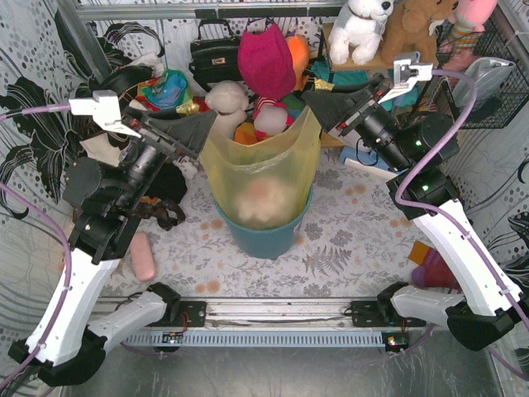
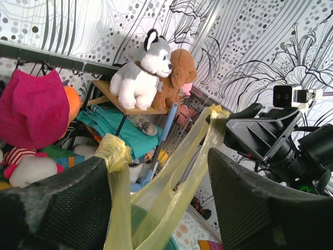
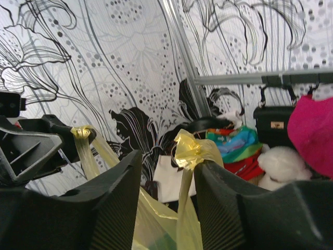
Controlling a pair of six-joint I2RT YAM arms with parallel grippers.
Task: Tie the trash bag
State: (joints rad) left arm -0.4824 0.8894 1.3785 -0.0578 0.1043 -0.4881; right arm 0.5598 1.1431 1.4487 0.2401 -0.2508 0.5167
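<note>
The trash bag (image 1: 260, 165) is thin yellow plastic and stands in a round teal bin (image 1: 264, 236), with pale crumpled paper showing through. Its mouth is stretched wide between both grippers. My left gripper (image 1: 207, 124) is at the bag's left top corner and is open. In the left wrist view a bunched bag corner (image 2: 112, 151) rests on the tip of one finger (image 2: 52, 203), away from the other. My right gripper (image 1: 310, 99) is at the right corner, also open. There a crumpled corner (image 3: 190, 148) sits on one fingertip (image 3: 244, 203) only.
Stuffed toys, a magenta hat (image 1: 266, 58) and a black handbag (image 1: 213, 54) crowd the back behind the bin. A shelf with a husky toy (image 2: 140, 73) stands at the back right beside a wire basket (image 1: 496, 91). A pink object (image 1: 142, 256) lies near the left arm.
</note>
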